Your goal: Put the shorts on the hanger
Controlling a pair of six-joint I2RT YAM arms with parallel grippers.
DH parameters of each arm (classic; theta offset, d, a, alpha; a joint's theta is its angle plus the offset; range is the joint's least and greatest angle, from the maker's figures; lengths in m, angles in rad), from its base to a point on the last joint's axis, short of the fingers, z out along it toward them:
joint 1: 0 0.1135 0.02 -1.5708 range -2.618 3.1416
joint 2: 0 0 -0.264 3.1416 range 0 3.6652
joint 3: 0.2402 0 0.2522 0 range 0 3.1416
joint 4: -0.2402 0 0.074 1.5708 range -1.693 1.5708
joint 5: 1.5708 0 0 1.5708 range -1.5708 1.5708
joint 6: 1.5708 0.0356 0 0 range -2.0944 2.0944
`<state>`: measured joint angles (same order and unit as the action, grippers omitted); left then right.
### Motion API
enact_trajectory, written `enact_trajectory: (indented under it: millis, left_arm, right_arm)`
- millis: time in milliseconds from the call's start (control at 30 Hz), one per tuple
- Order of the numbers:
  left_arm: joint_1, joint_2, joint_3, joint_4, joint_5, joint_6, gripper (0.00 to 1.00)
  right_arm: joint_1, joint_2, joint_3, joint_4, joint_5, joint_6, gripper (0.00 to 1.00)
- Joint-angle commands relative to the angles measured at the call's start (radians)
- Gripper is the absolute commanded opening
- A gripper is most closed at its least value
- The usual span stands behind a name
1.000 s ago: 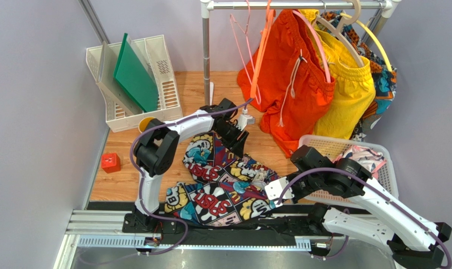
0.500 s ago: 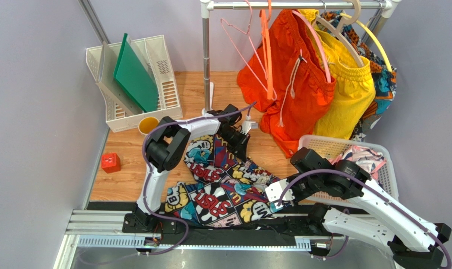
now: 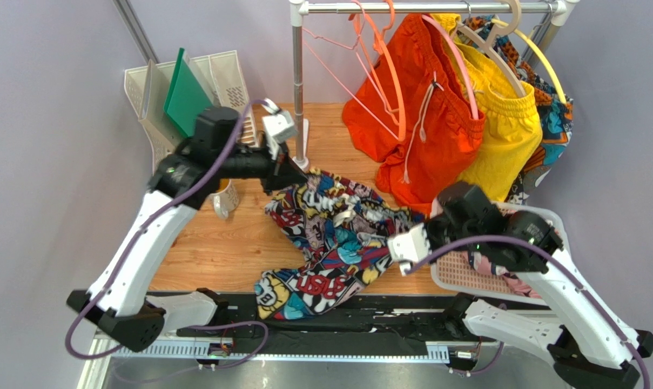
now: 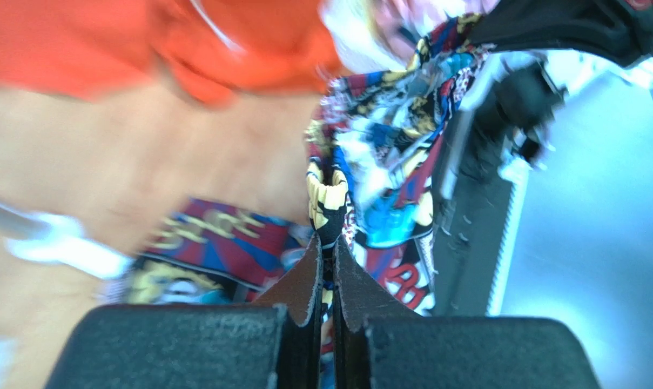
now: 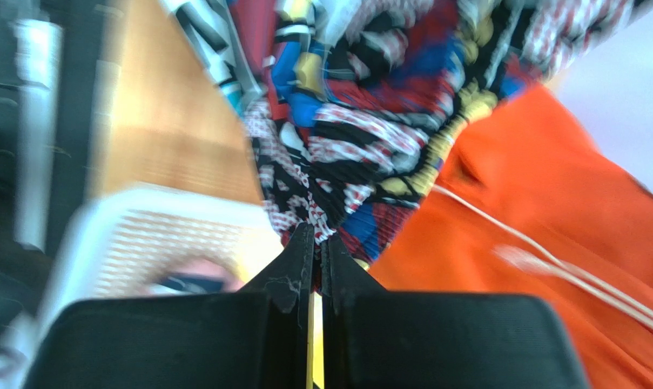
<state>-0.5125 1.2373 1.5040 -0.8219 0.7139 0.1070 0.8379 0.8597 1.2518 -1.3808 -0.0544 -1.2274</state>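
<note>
Far-left corner of wooden desk (image 3: 216, 243): white slotted plastic file rack (image 3: 145, 91) with a flat green board (image 3: 183, 96) leaning in it.

Left end effector (image 3: 295, 174) is raised over the left-centre of the desk. In the left wrist view its fingers (image 4: 309, 279) are pinched closed on an edge of the multicolour comic-print shorts (image 4: 386, 162).

Shorts (image 3: 337, 235) are stretched across mid-desk between the two end effectors. The upper part is lifted and the lower part drapes to the near edge, onto the black strip there.

The thin pale pink wire hanger (image 3: 329, 40) is hooked on the metal rail (image 3: 435, 7) above the far edge. It is empty, well apart from the shorts, and just left of the bright orange hanger (image 3: 393, 81).

Plain orange shorts (image 3: 423, 121) and plain yellow shorts (image 3: 508, 121) hang further right on the same rail.

Right end effector (image 3: 396, 241) is at the shorts' right edge. In the right wrist view (image 5: 315, 231) its fingers are closed on the print fabric (image 5: 370, 121), with orange cloth (image 5: 548, 203) behind.

A white mesh basket (image 3: 467, 275) holding cloth sits at the near-right corner, under the right arm.
</note>
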Motion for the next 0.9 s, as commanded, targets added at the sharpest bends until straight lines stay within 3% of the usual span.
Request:
enact_trajectory:
  millis: [0,133,233,300,500,633,867]
  left_arm:
    - [0.066,-0.021,0.214,-0.086,-0.169,0.040,0.00]
    - [0.068,-0.018,0.427,-0.118,-0.203,0.063,0.00]
    - [0.068,-0.036,0.528,-0.170,-0.212,0.110,0.00]
    - [0.068,-0.065,0.497,-0.209,-0.221,0.132,0.00]
    - [0.066,-0.274,0.112,-0.261,-0.133,0.305,0.00]
    - [0.065,-0.360,-0.211,-0.231,-0.168,0.465,0.00]
    - [0.065,-0.326,-0.543,0.054,-0.194,0.499,0.00]
  right_arm:
    - [-0.183,0.139,0.286,0.057,-0.013,-0.237,0.00]
    - [-0.238,0.255,0.552,0.002,-0.024,-0.366,0.00]
    - [-0.238,0.271,0.595,-0.004,-0.038,-0.455,0.00]
    - [-0.238,0.262,0.583,-0.003,-0.065,-0.469,0.00]
    - [-0.212,0.113,0.257,0.072,-0.156,-0.530,0.00]
    - [-0.134,0.053,0.000,0.179,-0.200,-0.521,0.00]
    - [-0.103,0.150,-0.365,0.567,-0.294,-0.601,0.00]
